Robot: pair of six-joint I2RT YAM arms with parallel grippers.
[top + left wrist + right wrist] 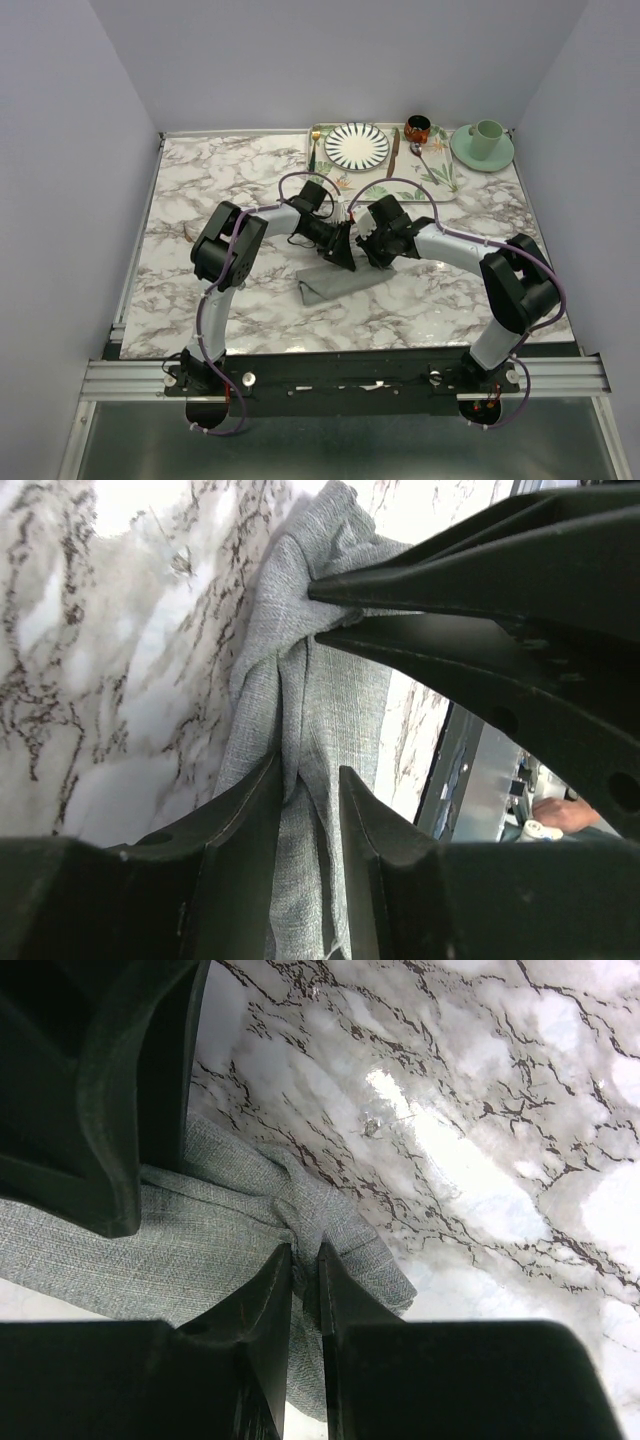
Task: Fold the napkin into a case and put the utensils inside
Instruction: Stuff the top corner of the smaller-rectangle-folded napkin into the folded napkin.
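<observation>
The grey napkin (330, 283) lies bunched and partly folded on the marble table, near the middle front. My left gripper (345, 257) and right gripper (366, 256) meet over its far right end. In the left wrist view the left gripper (310, 780) is closing on a fold of the napkin (330, 700), with the right gripper's fingertips (325, 588) pinching the cloth just beyond. In the right wrist view the right gripper (305, 1260) is shut on a gathered corner of the napkin (200, 1230). A spoon (419, 151) lies on the tray; the other slim utensils there are too small to tell apart.
A leaf-patterned tray (440, 185) at the back holds a striped plate (357, 144), a gold fork (314, 146), a brown-handled knife (393, 152) and an orange cup (417, 127). A green cup on a saucer (484, 143) stands at the back right.
</observation>
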